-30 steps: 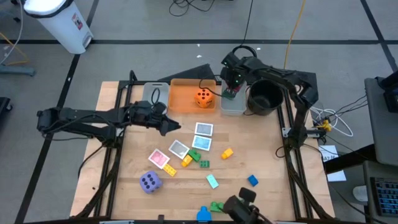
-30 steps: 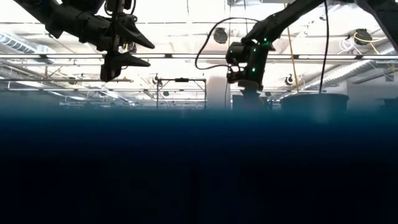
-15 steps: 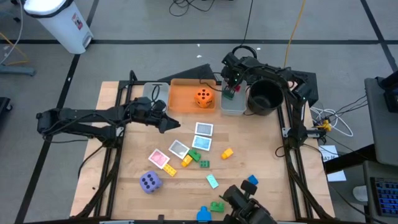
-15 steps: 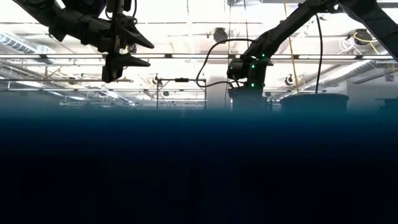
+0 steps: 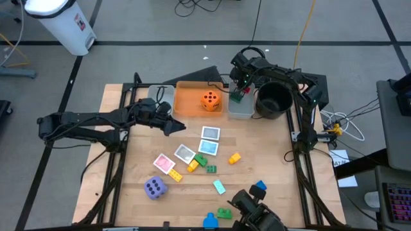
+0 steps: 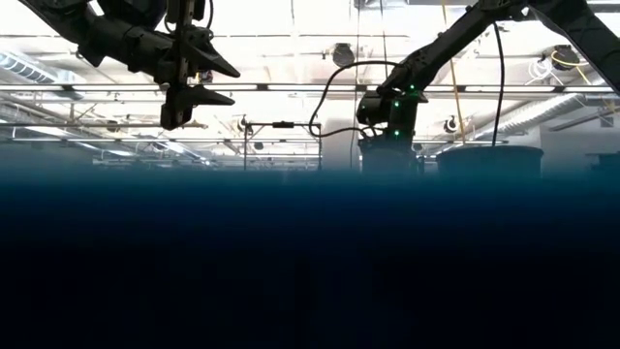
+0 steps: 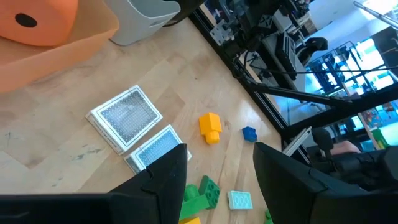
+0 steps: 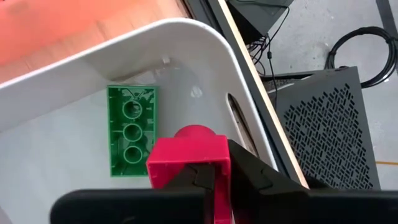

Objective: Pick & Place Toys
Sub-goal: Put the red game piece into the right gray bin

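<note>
With the right gripper [image 8: 208, 186] clamping a red brick [image 8: 189, 163] over the grey bin [image 8: 211, 56], we should part the jaws low, clear of the green brick [image 8: 132, 129].

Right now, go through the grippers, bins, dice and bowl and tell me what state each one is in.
Right gripper: shut on red brick, above grey bin.
Left gripper: open, empty, above the table.
Grey bin: holds a green brick.
Orange bin: holds the orange die.
Purple die: loose on the table.
Black bowl: upright; contents unclear.
</note>
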